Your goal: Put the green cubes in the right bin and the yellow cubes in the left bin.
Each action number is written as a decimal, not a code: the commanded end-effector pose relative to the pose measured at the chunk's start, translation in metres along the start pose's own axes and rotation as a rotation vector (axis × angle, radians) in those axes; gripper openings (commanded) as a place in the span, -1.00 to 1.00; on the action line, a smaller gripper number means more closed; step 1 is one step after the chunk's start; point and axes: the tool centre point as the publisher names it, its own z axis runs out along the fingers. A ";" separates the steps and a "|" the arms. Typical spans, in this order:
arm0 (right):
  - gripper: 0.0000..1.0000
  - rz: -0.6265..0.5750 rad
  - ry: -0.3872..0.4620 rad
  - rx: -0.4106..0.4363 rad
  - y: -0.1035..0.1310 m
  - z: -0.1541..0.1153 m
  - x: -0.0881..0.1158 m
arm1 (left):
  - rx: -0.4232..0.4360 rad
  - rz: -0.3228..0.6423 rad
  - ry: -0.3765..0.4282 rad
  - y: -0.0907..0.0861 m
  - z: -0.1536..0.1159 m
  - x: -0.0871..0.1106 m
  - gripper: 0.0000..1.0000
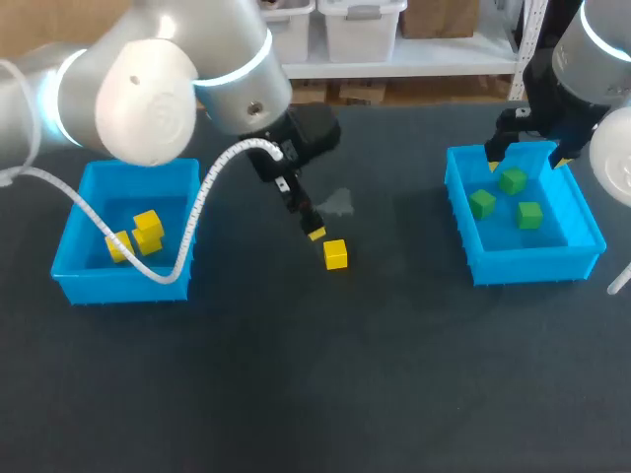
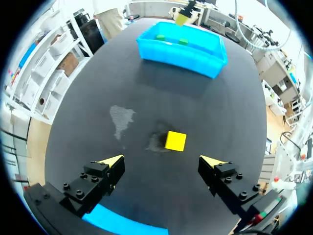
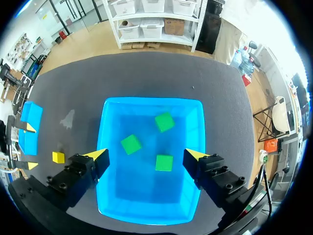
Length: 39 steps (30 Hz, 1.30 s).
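Left bin (image 1: 94, 274): blue, at the left side of the table (image 1: 296, 394). A cluster of yellow cubes (image 1: 146, 233) lies on its floor.

Left claw (image 1: 315, 234): reaches in past the left bin toward the table's middle. Fingers are spread apart and nothing is held.

Loose yellow cube (image 1: 336, 254): flat on the table, just beside the left claw's tips. In the left wrist view the cube (image 2: 175, 141) sits ahead of the gap between the released fingers, touching neither.

Pale smudge (image 1: 340, 202): on the table surface behind the cube.

Right bin (image 1: 523, 268): blue, well apart from the loose cube. It holds three green cubes (image 1: 512, 180), each lying separate.

Right claw (image 1: 527, 164): hovers over the right bin's far side. In the right wrist view it (image 3: 146, 155) is released and empty, with the green cubes ahead of it.
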 end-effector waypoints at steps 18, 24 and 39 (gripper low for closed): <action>1.00 0.001 -0.003 0.001 0.000 -0.001 0.002 | 0.029 0.061 0.084 -0.017 0.047 -0.022 1.00; 1.00 0.001 -0.003 0.001 0.000 -0.001 0.002 | 0.030 0.063 0.103 -0.016 0.055 -0.019 1.00; 1.00 0.001 -0.003 0.001 0.000 -0.001 0.002 | 0.052 0.093 0.156 -0.023 0.073 -0.012 0.79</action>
